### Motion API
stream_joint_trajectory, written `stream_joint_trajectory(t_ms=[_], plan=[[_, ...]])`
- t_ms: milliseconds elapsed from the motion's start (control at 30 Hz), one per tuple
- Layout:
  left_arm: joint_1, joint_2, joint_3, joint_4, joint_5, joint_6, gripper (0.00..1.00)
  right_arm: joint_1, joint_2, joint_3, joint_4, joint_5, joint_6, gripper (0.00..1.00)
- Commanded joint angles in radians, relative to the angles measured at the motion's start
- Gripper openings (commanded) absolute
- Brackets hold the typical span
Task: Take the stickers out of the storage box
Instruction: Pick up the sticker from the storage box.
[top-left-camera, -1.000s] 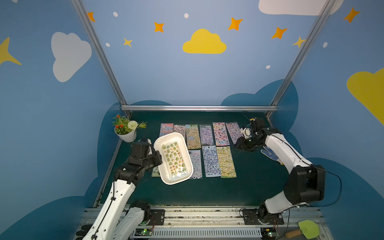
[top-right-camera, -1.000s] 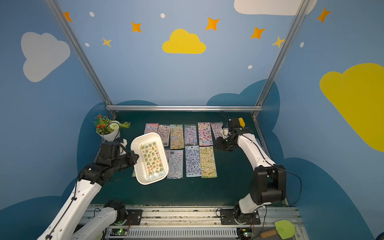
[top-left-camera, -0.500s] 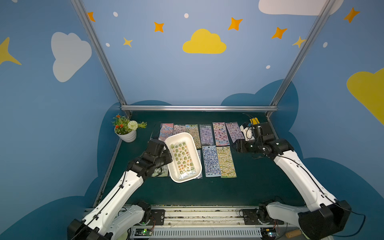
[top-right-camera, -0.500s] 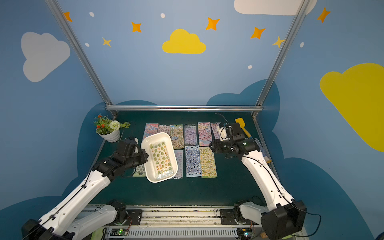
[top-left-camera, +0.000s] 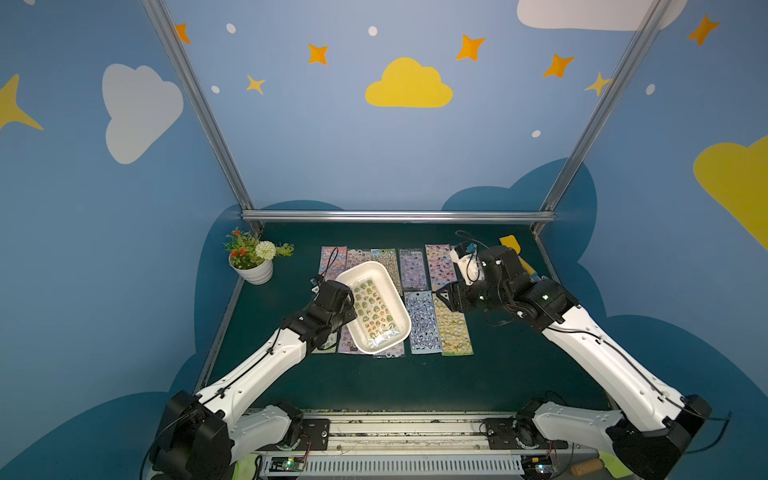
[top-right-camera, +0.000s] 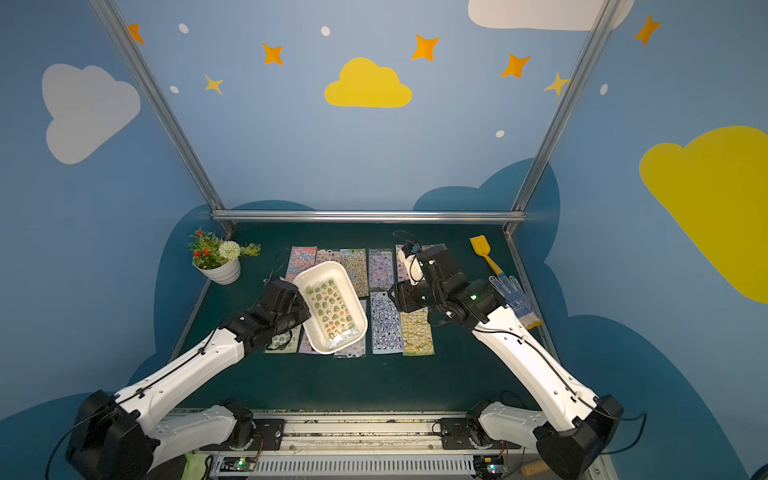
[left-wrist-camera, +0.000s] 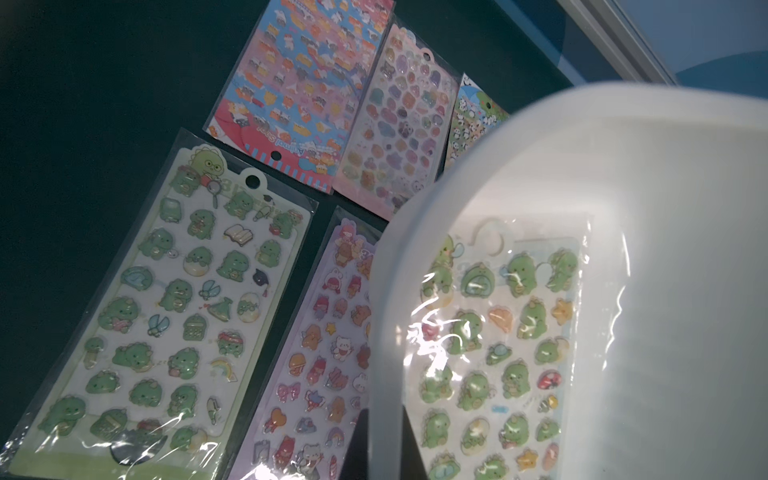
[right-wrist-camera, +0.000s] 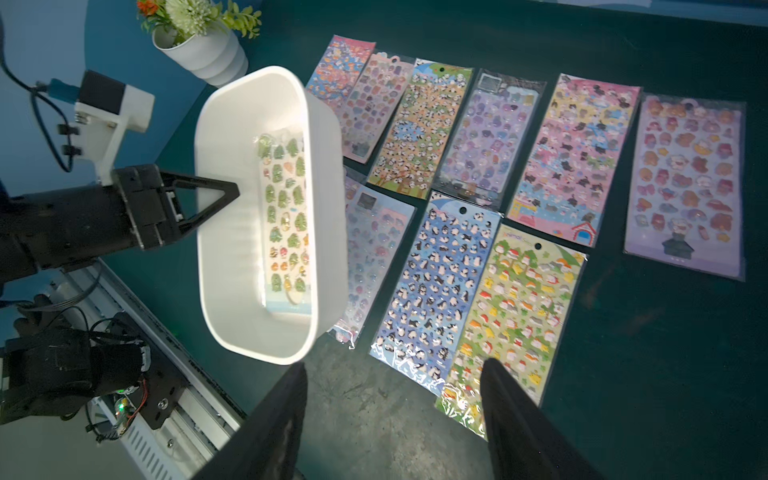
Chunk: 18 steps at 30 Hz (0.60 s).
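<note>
My left gripper is shut on the long side rim of the white storage box. It holds the box tilted in the air above the table. One green dinosaur sheet of stickers lies inside. Several other stickers lie flat in two rows on the dark mat, partly under the box. My right gripper hovers open and empty just right of the box, above the penguin and green house sheets.
A white ribbed flower pot stands at the back left. A yellow spatula and a blue-dotted glove lie along the right edge. A metal rail runs along the front.
My left arm has carried the box to the right, over the rows of sheets. My right arm has swung in from the back right toward the box, its jaws a little wider.
</note>
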Motion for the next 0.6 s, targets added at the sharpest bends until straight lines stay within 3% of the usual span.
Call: stream_joint_trajectory(t_ms=[0, 267, 567], plan=[[-0.003, 0.016, -0.003, 0.080, -0.053, -0.050, 0.04, 0.058, 0.054, 0.044, 0.029, 0.035, 0.028, 0.65], [-0.004, 0.058, -0.017, 0.120, -0.067, -0.101, 0.04, 0.218, 0.256, 0.157, 0.064, 0.052, 0.059, 0.59], [-0.003, 0.041, -0.017, 0.113, -0.066, -0.108, 0.04, 0.264, 0.529, 0.370, 0.042, 0.017, 0.063, 0.40]])
